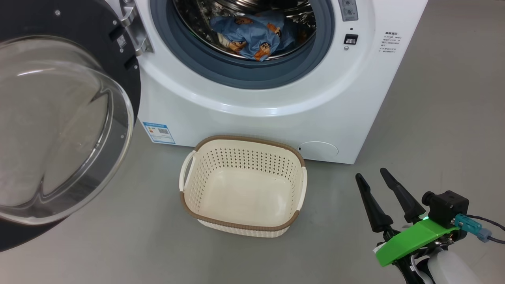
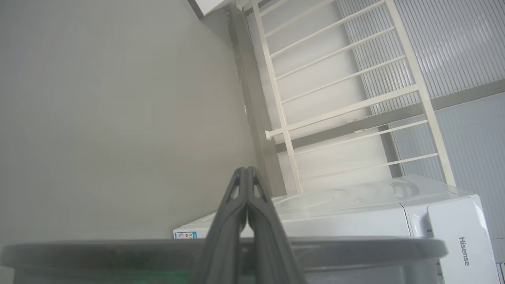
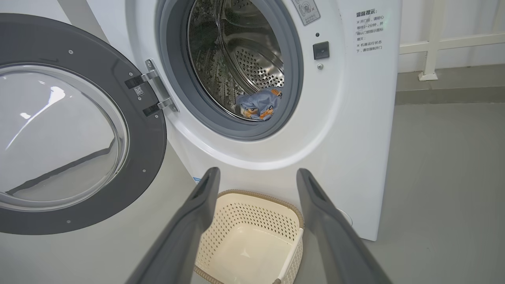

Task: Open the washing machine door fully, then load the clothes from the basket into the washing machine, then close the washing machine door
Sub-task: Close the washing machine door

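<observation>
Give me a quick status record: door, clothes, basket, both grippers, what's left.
door: washing machine door wide open
laundry: clothes inside the washing machine
container: basket empty, on the floor before the machine
left arm: left gripper shut, empty
right arm: right gripper open, empty, right of the basket
remaining: close the door

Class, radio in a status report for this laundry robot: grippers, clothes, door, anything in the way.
Left gripper shut, right gripper open, both empty. Clothes in the drum, basket empty. Door wide open, doorway unobstructed.
</observation>
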### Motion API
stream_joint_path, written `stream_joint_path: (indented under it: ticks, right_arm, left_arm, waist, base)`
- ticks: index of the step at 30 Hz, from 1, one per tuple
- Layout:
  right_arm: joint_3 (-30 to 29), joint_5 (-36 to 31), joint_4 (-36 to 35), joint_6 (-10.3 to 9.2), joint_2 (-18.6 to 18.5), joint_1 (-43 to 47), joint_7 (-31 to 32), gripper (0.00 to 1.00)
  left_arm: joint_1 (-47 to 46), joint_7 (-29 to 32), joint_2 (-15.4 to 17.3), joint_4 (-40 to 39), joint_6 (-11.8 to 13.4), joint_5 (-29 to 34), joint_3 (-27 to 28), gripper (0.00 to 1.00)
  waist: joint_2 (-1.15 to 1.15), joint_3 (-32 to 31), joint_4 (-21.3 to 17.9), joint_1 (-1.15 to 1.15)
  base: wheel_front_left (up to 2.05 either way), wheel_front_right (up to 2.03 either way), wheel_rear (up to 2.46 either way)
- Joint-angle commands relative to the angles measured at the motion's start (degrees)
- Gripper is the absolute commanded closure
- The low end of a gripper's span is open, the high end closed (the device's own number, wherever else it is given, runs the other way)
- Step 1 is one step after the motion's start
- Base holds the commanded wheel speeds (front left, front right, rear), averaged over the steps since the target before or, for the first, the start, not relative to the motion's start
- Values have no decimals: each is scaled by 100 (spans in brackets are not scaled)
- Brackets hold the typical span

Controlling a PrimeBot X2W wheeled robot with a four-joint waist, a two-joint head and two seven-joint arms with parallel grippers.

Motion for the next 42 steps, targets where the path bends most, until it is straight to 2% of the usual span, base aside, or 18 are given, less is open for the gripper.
stream_joint_path:
  ticks: [1, 11, 20, 28, 33, 37, 42]
  right_arm:
    - [102, -51, -142, 9, -31, -145, -69, 0]
    - [75, -29, -90, 9, -14, -113, -69, 0]
    - [78, 50, -90, 9, 11, -18, -69, 0]
    - [111, 111, -69, 9, 102, 73, -69, 0]
    - [117, 113, -71, 9, 200, 148, -69, 0]
    - [97, 136, -83, 9, 244, 203, -69, 0]
    - [62, 150, -86, 9, 265, 303, -69, 0]
  left_arm:
    - [-44, 46, 467, -82, -37, -21, 59, 100]
    - [75, 698, 458, 169, -265, -50, -125, 100]
    - [397, 1891, 295, -35, -422, -278, -291, 100]
    - [628, 2649, -9, -397, -442, -592, -267, 100]
    - [926, 3088, -315, -866, -446, -730, -327, 100]
    - [1128, 3374, -529, -1297, -361, -892, -294, 100]
    - [1444, 3671, -1026, -2319, 30, -1147, -250, 100]
  waist:
    - [0, 13, -11, 0]
    - [0, -112, 4, 0]
    - [0, -365, 113, 0]
    - [0, -507, 230, 0]
    - [0, -596, 250, 0]
    - [0, -649, 245, 0]
    - [0, -704, 292, 0]
  base:
    - [0, 0, 0]
    - [0, 0, 0]
    - [0, 0, 0]
    - [0, 0, 0]
    - [0, 0, 0]
    - [0, 0, 0]
    - [0, 0, 0]
